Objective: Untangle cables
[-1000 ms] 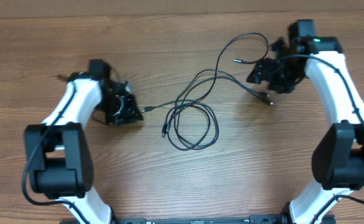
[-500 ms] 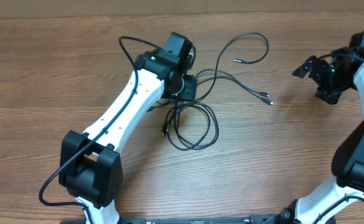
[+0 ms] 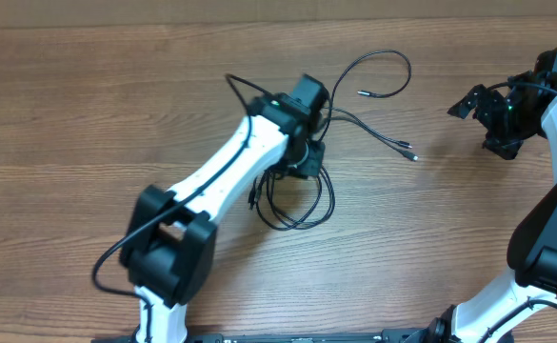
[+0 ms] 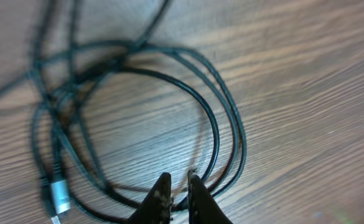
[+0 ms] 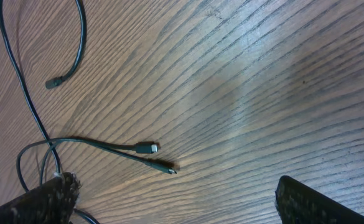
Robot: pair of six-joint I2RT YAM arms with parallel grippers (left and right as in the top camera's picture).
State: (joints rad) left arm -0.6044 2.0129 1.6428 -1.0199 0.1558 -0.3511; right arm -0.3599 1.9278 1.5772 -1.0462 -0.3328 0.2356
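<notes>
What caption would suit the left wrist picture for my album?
Left gripper, fingers hovering over the edge of coiled black cables on a wooden table.

Cables (image 3: 331, 200) partly hidden under left arm (image 3: 245, 157); wrist view blurs upper strands.

A brown wooden table (image 3: 69, 114) with lengthwise grain fills the view, a pale strip (image 3: 278, 8) bordering its far edge.

The cables (image 3: 332, 202) sit mid-surface (image 3: 88, 114), coil nearest me, loose ends trailing behind it and off to the right. My left end effector (image 3: 305, 168) is over the coil's far edge. My right end effector (image 3: 492, 119) is well off right, apart from everything.
</notes>
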